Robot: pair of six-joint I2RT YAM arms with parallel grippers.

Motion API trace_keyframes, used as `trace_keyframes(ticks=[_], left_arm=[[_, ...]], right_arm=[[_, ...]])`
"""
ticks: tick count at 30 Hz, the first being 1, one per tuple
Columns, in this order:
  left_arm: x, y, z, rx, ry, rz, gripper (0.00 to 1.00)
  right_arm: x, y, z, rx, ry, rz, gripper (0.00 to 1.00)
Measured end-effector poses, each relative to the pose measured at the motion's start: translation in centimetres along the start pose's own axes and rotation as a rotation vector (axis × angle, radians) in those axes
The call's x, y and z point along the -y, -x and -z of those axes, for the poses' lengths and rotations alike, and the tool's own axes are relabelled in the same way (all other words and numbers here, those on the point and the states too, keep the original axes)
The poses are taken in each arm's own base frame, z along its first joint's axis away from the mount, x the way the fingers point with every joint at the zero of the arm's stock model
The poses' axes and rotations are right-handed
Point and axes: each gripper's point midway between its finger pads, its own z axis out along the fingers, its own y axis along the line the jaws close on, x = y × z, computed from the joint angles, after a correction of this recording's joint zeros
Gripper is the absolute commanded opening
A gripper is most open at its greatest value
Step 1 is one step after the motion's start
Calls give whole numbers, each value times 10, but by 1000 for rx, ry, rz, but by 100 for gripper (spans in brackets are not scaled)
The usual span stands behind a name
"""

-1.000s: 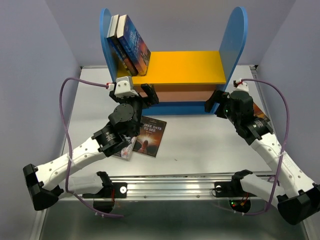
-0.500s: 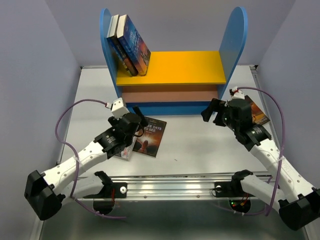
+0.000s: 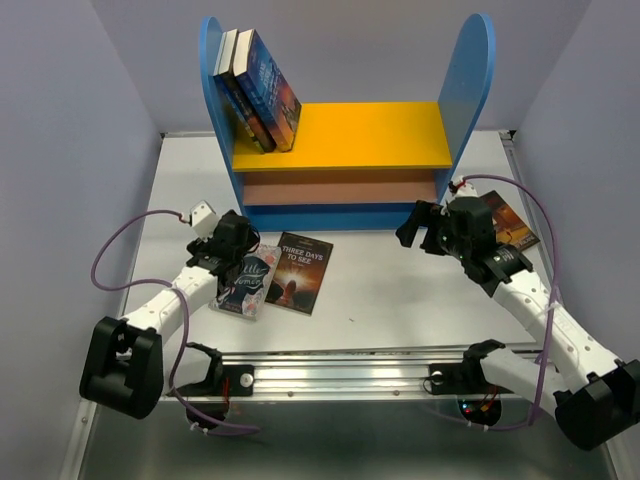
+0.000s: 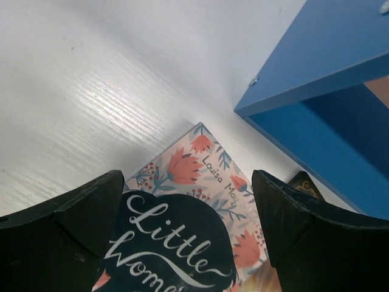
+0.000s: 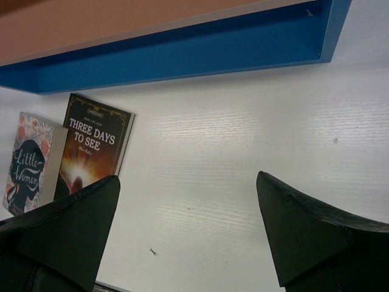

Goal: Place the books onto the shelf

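Nearest you, both arms reach out from the table's [image 3: 400,300] near edge. Your left gripper [image 4: 188,204] hangs low over Little Women [image 3: 243,283] with its jaws spread wide and nothing between them; in the left wrist view, the floral cover fills the gap between the two fingers. The fingertips do not touch the book. Little Women lies flat and face up on the left. Three Days to See [image 3: 298,271] lies flat just beside it on the right, and their long edges meet. Your right gripper [image 5: 188,182] also stands fully open and holds nothing. It hovers over bare table in front of the right end of the shelf [image 3: 468,80], well apart from those two books. A third book [image 3: 512,222] with a dark orange cover lies flat on the far side of the right wrist, partly hidden by the arm, so you cannot read its title. Beyond the grippers, the shelf stands upright at the back of the table, with its blue base [image 3: 330,216] lowest, the brown board [image 3: 340,187] above it and the yellow board [image 3: 350,135] on top. At the left end of the yellow board, two books [image 3: 262,90] stand leaning against the left blue panel, and the front one shows a blue-orange cover.
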Motion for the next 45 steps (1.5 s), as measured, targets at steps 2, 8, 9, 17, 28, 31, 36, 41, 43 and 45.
trace_keyframes(ticks=[2, 8, 9, 17, 28, 31, 36, 41, 43, 45], left_arm=[[-4, -1, -8, 1, 21, -12, 99], [-18, -8, -33, -25, 81, -19, 99], [-20, -11, -36, -32, 86, -19, 99], [-22, -37, -36, -113, 38, -6, 99], [21, -79, 6, -210, -197, 71, 99], [35, -97, 19, -258, -244, 72, 99], [57, -133, 51, -369, -317, 72, 99], [65, -146, 71, -431, -333, 79, 99], [66, -145, 76, -438, -340, 86, 99], [66, -145, 81, -445, -351, 85, 99]], right_arm=[[0, -3, -1, -8, 6, 1, 100], [-2, -5, -5, -19, 17, 1, 100], [-3, -5, -4, -18, 18, 1, 100], [-4, -3, -3, -9, 27, 0, 100], [-7, -13, -4, -36, 62, -3, 100], [-11, -15, -4, -45, 81, -4, 100], [-22, -24, -4, -92, 148, -13, 100], [-30, -74, -19, -280, 238, -72, 100], [-29, -101, -24, -378, 247, -101, 100], [-33, -119, -23, -440, 265, -121, 100]])
